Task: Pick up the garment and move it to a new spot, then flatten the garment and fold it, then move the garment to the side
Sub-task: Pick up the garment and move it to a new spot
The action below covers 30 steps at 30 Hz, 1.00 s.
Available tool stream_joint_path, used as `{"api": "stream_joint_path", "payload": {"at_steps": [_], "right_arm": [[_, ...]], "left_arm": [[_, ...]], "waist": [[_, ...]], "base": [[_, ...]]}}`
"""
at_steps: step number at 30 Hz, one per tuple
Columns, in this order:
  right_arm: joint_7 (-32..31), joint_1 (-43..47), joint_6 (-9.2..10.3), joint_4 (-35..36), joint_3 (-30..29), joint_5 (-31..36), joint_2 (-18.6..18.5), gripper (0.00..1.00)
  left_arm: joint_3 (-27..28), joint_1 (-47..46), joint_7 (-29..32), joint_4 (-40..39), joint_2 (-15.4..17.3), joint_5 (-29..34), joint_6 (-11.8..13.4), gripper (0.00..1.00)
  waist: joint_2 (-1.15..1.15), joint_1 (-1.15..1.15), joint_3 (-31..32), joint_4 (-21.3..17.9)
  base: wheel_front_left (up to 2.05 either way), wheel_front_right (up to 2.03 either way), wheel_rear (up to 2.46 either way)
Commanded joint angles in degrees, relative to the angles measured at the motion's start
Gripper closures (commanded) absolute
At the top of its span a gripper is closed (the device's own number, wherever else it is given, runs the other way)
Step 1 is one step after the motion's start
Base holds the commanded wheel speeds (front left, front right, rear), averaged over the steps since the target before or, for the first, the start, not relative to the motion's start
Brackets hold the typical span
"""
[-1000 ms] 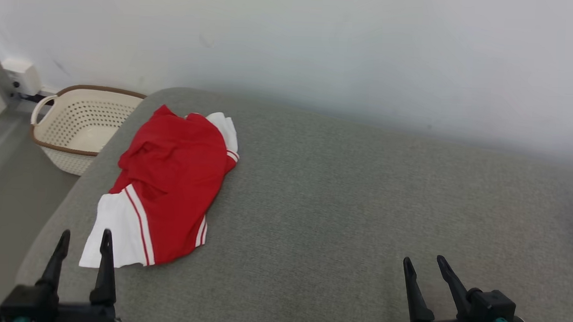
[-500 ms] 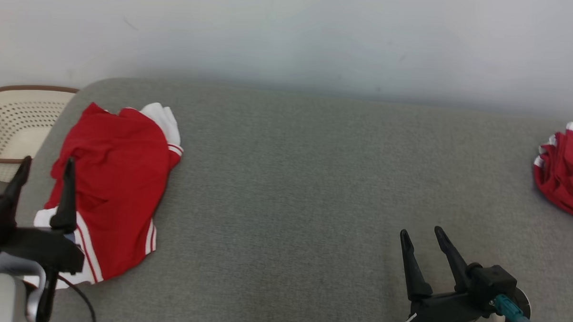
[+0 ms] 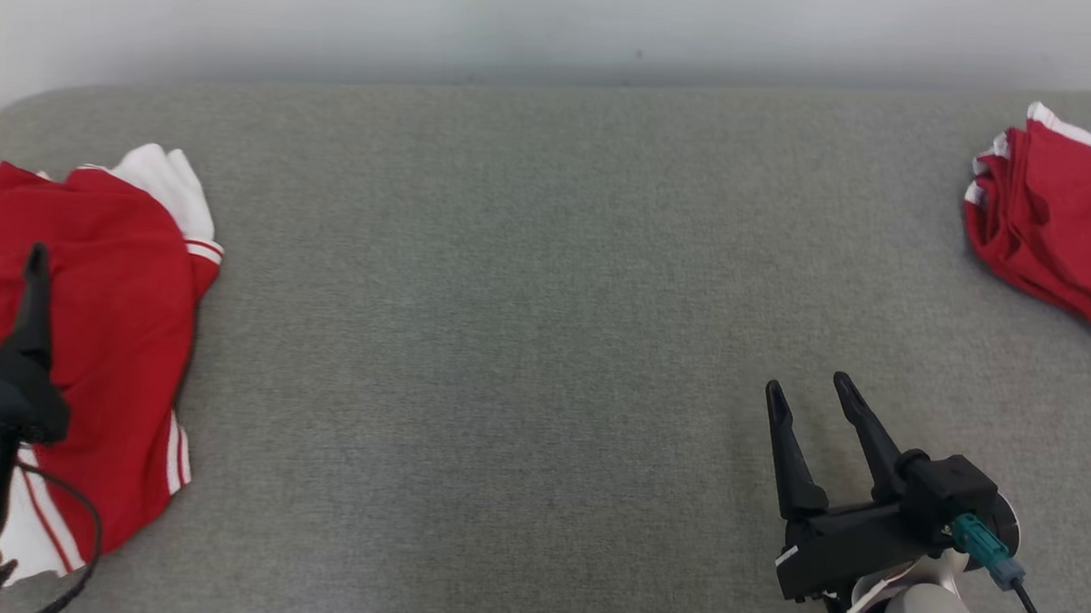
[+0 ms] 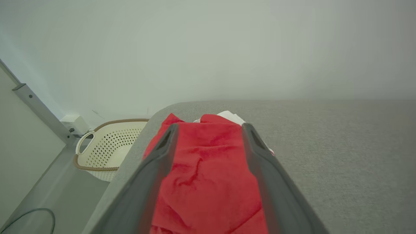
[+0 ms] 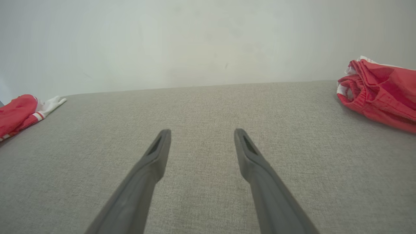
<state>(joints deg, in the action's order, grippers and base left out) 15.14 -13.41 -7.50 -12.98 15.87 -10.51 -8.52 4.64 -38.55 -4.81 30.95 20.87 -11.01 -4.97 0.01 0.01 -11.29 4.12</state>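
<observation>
A crumpled red garment (image 3: 118, 328) with white striped trim lies at the left end of the grey padded table (image 3: 528, 279). My left gripper (image 4: 209, 126) hangs open over it, red cloth showing between the two dark fingers, nothing held. One left finger (image 3: 33, 298) shows over the garment in the head view. My right gripper (image 3: 808, 384) stands open over bare table at the near right, far from the garment (image 5: 19, 112). In the right wrist view the right gripper (image 5: 202, 131) has only grey cloth between its fingers.
A second red garment (image 3: 1052, 233), folded, lies at the table's far right. A cream perforated basket (image 4: 107, 152) stands on the floor beyond the table's left end, by the wall, with a cable (image 4: 29, 214) on the floor near it.
The head camera has swung right, so the basket left that view and the folded garment came in. My left gripper has moved forward over the crumpled garment. The right gripper has moved too, but less far.
</observation>
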Motion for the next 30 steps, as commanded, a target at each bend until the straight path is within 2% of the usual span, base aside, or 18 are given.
{"api": "stream_joint_path", "payload": {"at_steps": [1,10,14,18,26,27,28,30], "right_arm": [[0.09,-1.00,0.02,0.22,0.32,-0.06,-0.29,0.00],[0.11,-2.57,0.02,0.38,0.28,-0.12,-0.36,0.00],[0.11,-2.73,0.02,0.60,0.12,0.01,-0.56,0.00],[0.11,-3.20,0.02,0.69,0.18,0.03,-0.75,0.00],[0.12,-3.39,0.02,0.72,0.22,-0.14,-1.19,0.00],[0.12,-3.40,0.02,0.76,0.16,-0.16,-1.24,0.00],[0.12,-3.35,0.02,0.76,0.05,-0.12,-1.28,0.00],[0.12,-3.23,0.02,0.62,-0.18,0.03,-1.37,0.00]], "left_arm": [[-0.14,-1.75,0.68,3.10,1.40,0.06,-0.42,0.00],[-2.01,-7.27,3.44,15.24,5.23,0.03,-1.42,0.00],[-3.81,-9.56,5.19,20.45,5.93,-0.45,-2.02,0.00],[-5.43,-10.89,9.85,25.94,6.20,-1.88,-2.27,0.00],[-8.66,-11.23,16.16,32.33,5.99,-6.31,-2.45,0.00],[-9.01,-11.24,15.79,32.49,6.17,-6.37,-2.45,0.38],[-10.16,-11.31,14.64,32.34,6.30,-6.71,-2.45,1.00],[-11.03,-11.84,12.74,31.83,6.91,-6.73,-2.41,1.00]], "waist": [[-0.01,-0.01,-3.38,-3.22],[-0.01,-0.01,-5.78,-5.75],[-0.01,-0.01,-6.43,-6.40],[-0.01,-0.01,-6.82,-6.97],[-0.01,-0.01,-7.37,-7.95],[-0.01,-0.01,-7.40,-8.00],[-0.01,-0.01,-7.37,-8.00],[-0.01,-0.01,-7.14,-7.85]], "base": [[0.00,0.00,0.00],[0.00,0.00,0.00],[0.00,0.00,0.00],[0.00,0.00,0.00],[0.00,0.00,0.00],[0.00,0.00,0.00],[0.00,0.00,0.00],[0.00,0.00,0.00]]}}
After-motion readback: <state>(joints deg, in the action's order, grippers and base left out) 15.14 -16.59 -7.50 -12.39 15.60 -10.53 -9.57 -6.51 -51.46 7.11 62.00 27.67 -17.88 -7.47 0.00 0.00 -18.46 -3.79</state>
